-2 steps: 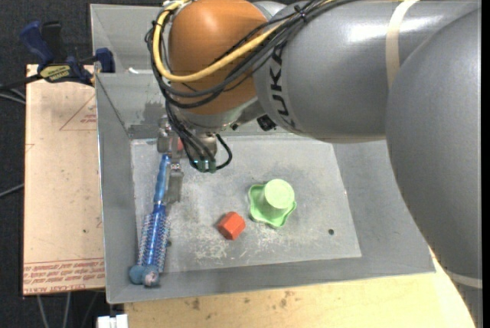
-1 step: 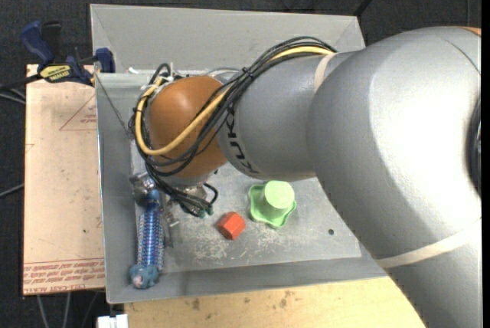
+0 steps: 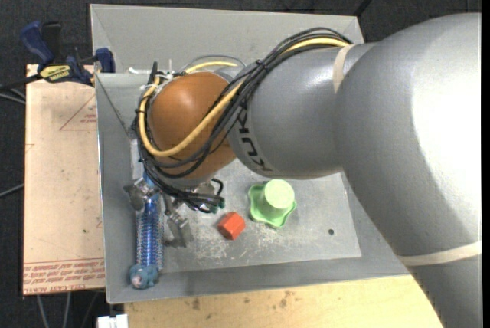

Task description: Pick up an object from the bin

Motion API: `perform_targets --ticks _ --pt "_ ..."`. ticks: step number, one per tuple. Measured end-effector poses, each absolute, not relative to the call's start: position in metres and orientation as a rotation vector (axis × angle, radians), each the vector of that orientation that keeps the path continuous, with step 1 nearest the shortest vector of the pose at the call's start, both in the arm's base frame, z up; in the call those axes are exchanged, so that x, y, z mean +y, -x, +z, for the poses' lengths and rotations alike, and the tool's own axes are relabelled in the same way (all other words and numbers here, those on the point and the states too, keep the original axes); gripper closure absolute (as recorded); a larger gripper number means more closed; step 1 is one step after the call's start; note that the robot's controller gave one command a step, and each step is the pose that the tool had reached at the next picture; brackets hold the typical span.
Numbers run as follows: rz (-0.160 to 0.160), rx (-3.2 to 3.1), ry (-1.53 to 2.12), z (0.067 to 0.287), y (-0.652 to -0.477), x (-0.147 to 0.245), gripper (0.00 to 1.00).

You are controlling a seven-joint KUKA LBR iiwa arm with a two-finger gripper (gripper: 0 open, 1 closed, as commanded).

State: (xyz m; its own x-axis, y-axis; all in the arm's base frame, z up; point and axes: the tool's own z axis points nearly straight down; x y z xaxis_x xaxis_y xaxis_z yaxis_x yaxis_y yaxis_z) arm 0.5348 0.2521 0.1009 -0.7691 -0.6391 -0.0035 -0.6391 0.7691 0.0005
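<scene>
At lower left the gripper straddles the upper end of a blue ribbed tube lying along the left wall of the bin, jaws seemingly released. Best to centre on it, then clench squarely, lest it roll.

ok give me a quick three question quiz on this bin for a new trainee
1. True or false: the red block lies left of the blue ridged stick.
2. Fill in the colour: the cup-shaped thing to the right of the red block is ___.
3. Which lies nearest the gripper? A: the blue ridged stick's upper end. B: the red block. C: the cup-shaped thing.

Key: 1 false, the block lies to the stick's right; 2 green; 3 A.
</scene>
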Motion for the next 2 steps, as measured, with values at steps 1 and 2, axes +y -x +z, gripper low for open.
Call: perform_targets --ticks 1,2 --pt "0.002 2.849 1.318 0.106 -0.532 0.253 0.0" --pt "-0.004 2.594 1.779 0.069 -0.524 0.243 0.0"
